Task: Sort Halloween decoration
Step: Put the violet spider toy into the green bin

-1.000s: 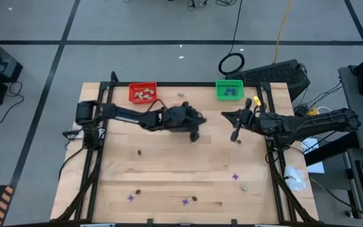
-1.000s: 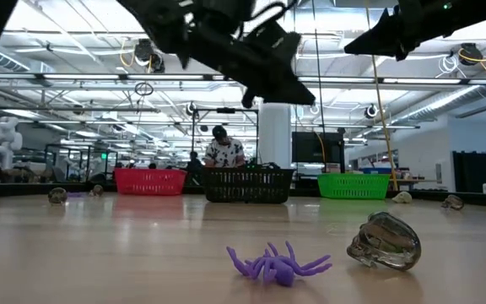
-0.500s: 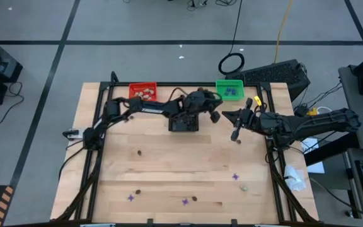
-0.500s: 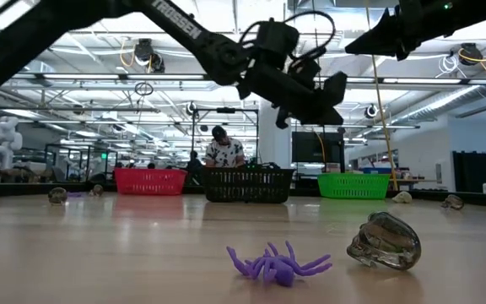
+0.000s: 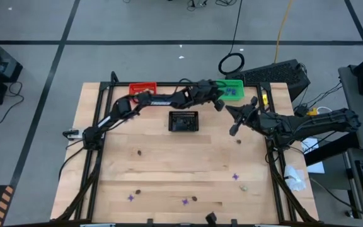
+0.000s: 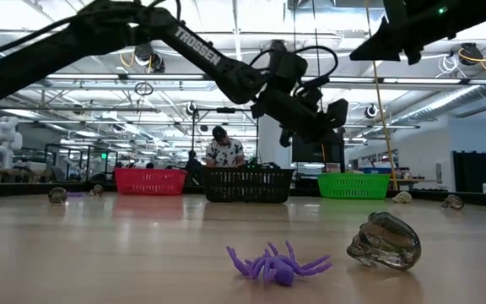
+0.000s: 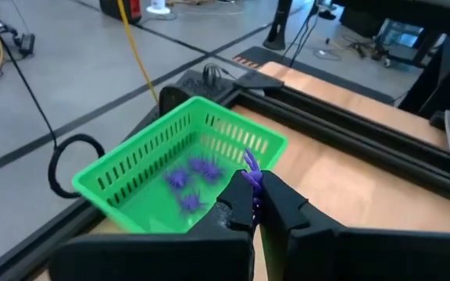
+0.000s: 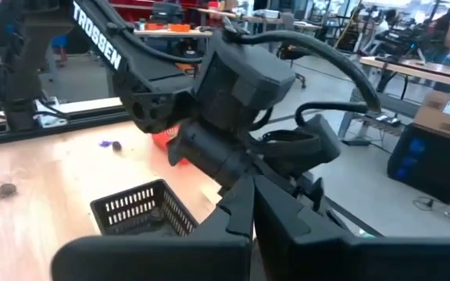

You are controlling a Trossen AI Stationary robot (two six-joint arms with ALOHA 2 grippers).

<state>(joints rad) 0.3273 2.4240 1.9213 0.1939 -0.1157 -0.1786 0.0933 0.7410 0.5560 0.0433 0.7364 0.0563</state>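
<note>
Right now the left gripper is stretched far across the counter toward one o'clock, hanging at the near edge of the green basket. Its jaws are pinched tight on a purple spiky trinket, which pokes up between the fingertips in the left wrist view, just short of the basket's rim. Inside that green basket, several purple trinkets already lie on the floor of it.

Over between one and two o'clock, the right gripper hovers above the counter with its jaws closed on nothing that shows, well apart from the baskets.

The black basket sits near the counter's middle, a touch toward twelve o'clock, and the red basket stands at eleven o'clock, partly hidden under the left arm.

Loose pieces dot the counter: a purple spider lies close to the low camera with a dark glossy skull-like lump just beside it. From above, purple bits show at seven o'clock, six o'clock and five o'clock, with a dark bit toward nine o'clock and a pale lump at five o'clock.

A person stands in the room beyond the baskets.
</note>
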